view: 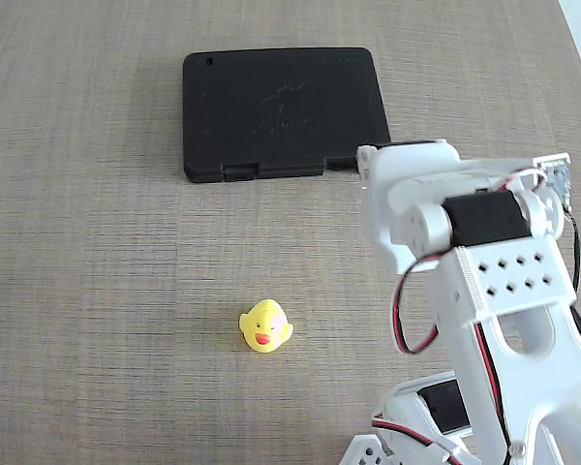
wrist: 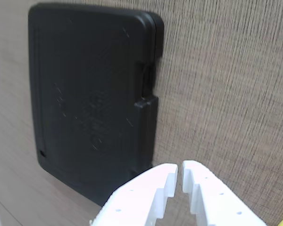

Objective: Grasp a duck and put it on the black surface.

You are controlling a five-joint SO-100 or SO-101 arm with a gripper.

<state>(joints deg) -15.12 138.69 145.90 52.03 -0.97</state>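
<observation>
Gripper (wrist: 180, 173) fingers are nearly pressed together with just a thin slit between them, pinching nothing, hovering over bare table (view: 87, 291) just off the black case (wrist: 89, 103) edge with the latch notches. Fixed view has the duck (view: 265, 326) sitting alone on the table, well apart from the black case, lots of open woven surface all round it. White arm (view: 484, 281) is folded up at the right side, covering the case's near right corner
</observation>
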